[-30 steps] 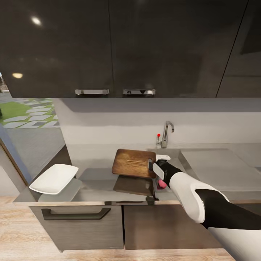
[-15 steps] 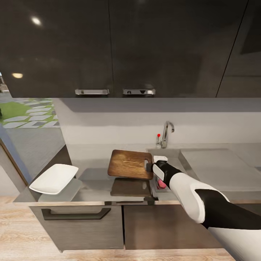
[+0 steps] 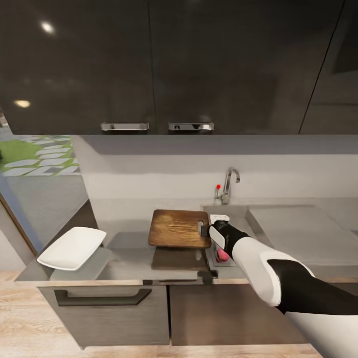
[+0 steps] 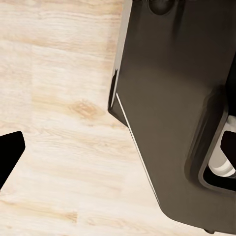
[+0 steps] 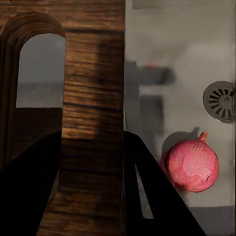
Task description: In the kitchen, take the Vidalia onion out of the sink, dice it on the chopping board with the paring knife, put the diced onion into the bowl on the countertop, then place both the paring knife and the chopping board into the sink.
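Observation:
My right gripper [image 3: 203, 228] is shut on the slot-handle end of the dark brown chopping board [image 3: 178, 228], holding it level above the countertop [image 3: 129, 258], just left of the sink [image 3: 237, 211]. In the right wrist view the two dark fingers [image 5: 157, 196] clamp the board's edge [image 5: 93, 88]. The pinkish Vidalia onion [image 5: 191, 164] lies on the basin floor near the drain [image 5: 221, 101], and it peeks out beside my forearm [image 3: 222, 255]. The white bowl [image 3: 72, 247] sits at the counter's left end. The paring knife is out of view. One dark fingertip [image 4: 9, 155] of my left gripper hangs over the floor.
A chrome faucet [image 3: 228, 184] with a red knob stands behind the basin. The flat drainboard [image 3: 293, 228] stretches to the right. Glossy black upper cabinets [image 3: 159, 64] hang above. The robot's dark base [image 4: 172, 113] stands on a pale wood floor [image 4: 59, 98].
The board has slid a little to the left and levelled out in my right gripper. The head view has shifted slightly.

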Motion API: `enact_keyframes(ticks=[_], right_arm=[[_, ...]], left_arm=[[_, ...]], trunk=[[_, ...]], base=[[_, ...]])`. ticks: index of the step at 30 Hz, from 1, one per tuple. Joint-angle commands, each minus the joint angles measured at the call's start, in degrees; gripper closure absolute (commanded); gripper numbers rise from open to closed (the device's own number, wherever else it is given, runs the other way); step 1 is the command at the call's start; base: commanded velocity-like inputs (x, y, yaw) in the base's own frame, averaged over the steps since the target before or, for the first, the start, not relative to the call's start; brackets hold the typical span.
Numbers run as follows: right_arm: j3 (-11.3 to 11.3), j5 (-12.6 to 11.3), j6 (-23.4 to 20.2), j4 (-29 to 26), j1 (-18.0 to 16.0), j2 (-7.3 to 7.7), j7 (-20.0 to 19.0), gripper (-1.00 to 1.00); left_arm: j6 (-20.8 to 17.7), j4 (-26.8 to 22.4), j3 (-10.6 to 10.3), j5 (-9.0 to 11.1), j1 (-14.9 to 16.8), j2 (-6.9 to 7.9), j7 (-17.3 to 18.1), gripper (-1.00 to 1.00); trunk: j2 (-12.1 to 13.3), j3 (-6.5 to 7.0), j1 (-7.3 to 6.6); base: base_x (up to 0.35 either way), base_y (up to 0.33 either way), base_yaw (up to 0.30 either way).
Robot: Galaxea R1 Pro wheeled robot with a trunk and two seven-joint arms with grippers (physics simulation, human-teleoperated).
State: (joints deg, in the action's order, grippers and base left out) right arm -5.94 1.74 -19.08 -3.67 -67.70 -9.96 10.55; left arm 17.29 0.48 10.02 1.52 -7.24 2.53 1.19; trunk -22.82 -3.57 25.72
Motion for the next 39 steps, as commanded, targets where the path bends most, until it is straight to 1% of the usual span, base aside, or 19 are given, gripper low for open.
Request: enact_keyframes(ticks=[1,2,4,10,16,24,33,39], right_arm=[[-0.7,1.3,-0.5,-0.1,0.0,-0.03,0.2,1.00],[-0.7,2.1,-0.7,0.0,0.0,-0.03,0.2,1.00],[-0.7,3.0,-0.9,0.0,0.0,-0.03,0.3,1.00],[-0.7,3.6,-1.0,0.4,-0.1,-0.03,0.2,1.00],[-0.7,3.6,-1.7,1.3,0.0,-0.03,0.1,1.00],[-0.7,3.6,-1.8,2.4,0.0,-0.03,0.0,1.00],[-0.8,3.6,-1.9,2.4,0.1,-0.03,-0.3,1.00],[-0.8,3.6,-2.0,2.4,0.3,-0.03,-1.0,1.00]], left_arm=[[0.2,0.1,0.2,0.2,0.0,0.01,0.1,-1.00],[0.2,0.1,0.2,0.2,0.0,0.01,0.1,-1.00],[0.2,0.1,0.2,0.2,0.0,0.01,0.1,-1.00],[0.2,0.1,0.2,0.2,0.0,0.09,0.1,-1.00],[0.2,0.1,0.1,0.2,0.0,0.10,0.1,-1.00],[0.3,0.1,0.1,0.2,0.0,0.22,0.1,-1.00],[0.3,0.1,0.1,0.2,0.0,0.28,0.1,-1.00],[0.3,0.2,0.1,0.2,0.0,0.28,0.1,-1.00]], trunk=[[-0.1,-0.11,0.06],[-0.1,-0.11,0.06],[-0.1,-0.11,0.06],[-0.1,-0.11,0.06],[-0.1,-0.11,0.06],[-0.1,-0.11,0.06],[-0.1,-0.11,0.06],[-0.1,-0.11,0.06]], base=[[0.263,0.000,0.000],[0.282,0.013,0.000],[0.298,0.043,0.000],[0.300,0.068,0.000],[0.104,0.057,0.000],[0.024,0.156,0.000],[-0.004,0.010,0.000],[-0.120,0.000,0.000]])
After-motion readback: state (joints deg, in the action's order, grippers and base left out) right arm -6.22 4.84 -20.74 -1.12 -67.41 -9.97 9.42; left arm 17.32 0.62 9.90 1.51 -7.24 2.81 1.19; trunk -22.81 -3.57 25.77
